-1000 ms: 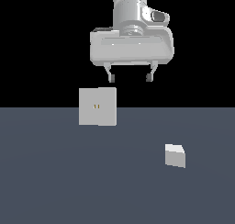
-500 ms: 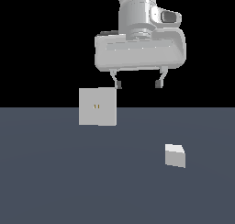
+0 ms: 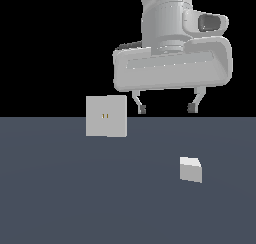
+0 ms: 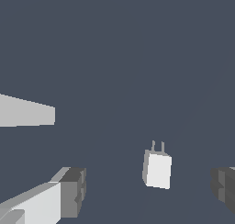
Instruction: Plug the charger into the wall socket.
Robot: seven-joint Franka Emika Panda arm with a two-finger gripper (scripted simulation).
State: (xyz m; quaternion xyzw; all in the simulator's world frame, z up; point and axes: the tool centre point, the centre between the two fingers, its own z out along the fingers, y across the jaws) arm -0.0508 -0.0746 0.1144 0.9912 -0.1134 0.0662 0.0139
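nearest in the exterior view, a small off-white boxy charger [image 3: 190,169] lies on a flat dark grey-blue surface [image 3: 60,198], toward the exterior view's right, touching nothing. farther back and toward the exterior view's left, well apart from it, stands the wall socket [image 3: 106,116], a flat upright off-white square plate with two tiny yellowish vertical slots at its centre. above and behind, against black, hangs the pale grey robot arm's gripper [image 3: 166,108], its two dark-tipped fingers spread wide apart and holding nothing, raised clear of the charger.

the charger looks like a rigid, light block with smooth flat sides, so it may slip if pinched weakly. the sensible hold is probably across its two broad side faces, away from the prong end.

the wrist view shows what the exterior view does not: two thin prongs project from one end of the charger [image 4: 158,170], which lies between the gripper's fingers [image 4: 73,191]. the exterior view alone shows the socket's slots.
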